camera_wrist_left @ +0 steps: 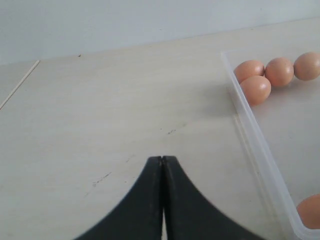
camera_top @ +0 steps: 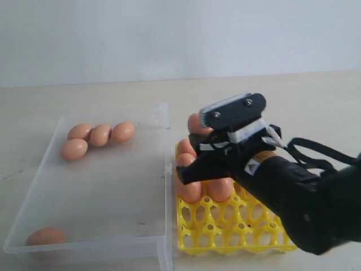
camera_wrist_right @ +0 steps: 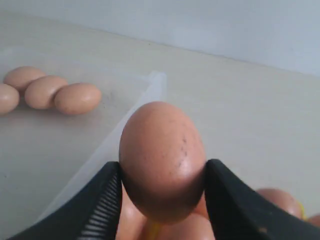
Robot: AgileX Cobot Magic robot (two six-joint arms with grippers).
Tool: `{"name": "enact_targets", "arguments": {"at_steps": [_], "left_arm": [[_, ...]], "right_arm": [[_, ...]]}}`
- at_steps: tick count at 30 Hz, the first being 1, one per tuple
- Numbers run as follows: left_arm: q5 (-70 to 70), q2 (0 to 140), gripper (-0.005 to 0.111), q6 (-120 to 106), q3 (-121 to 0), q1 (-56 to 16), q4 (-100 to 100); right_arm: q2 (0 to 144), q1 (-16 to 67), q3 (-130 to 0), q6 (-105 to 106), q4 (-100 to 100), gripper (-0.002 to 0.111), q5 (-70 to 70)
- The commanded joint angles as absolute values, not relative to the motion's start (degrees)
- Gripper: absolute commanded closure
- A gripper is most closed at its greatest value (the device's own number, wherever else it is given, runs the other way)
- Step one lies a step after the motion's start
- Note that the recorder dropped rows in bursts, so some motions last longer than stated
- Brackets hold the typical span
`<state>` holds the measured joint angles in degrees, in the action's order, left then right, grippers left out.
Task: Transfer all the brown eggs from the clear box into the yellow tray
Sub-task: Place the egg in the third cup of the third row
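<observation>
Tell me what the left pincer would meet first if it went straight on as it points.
Likely just the bare table: the shut left pincer aims alongside the clear box, whose wall and brown eggs sit off to one side. Depth is unclear.

Five brown eggs [camera_top: 100, 135] lie in clear box [camera_top: 113, 192]; several seated in yellow tray [camera_top: 225, 228], one held above it.

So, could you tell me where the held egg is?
In the exterior view the egg is right of centre, held by the right gripper over the far left of the yellow tray, beside the clear box.
</observation>
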<state>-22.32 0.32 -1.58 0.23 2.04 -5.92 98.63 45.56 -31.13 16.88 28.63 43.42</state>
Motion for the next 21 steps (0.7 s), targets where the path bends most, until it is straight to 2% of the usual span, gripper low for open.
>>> {"name": "enact_targets", "arguments": {"at_steps": [1, 14, 21], "left_arm": [[-21.8, 0.0, 0.107, -1.3, 0.0, 1.7, -5.8], [-21.8, 0.0, 0.107, -1.3, 0.0, 1.7, -5.8], [-21.8, 0.0, 0.107, -1.3, 0.0, 1.7, -5.8]], "right_arm": [[97.2, 45.2, -25.0, 11.4, 29.9, 0.108, 48.7], [99.8, 45.2, -20.9, -2.7, 29.3, 0.108, 50.2], [100.3, 45.2, -20.0, -3.3, 30.4, 0.108, 49.8]]}}
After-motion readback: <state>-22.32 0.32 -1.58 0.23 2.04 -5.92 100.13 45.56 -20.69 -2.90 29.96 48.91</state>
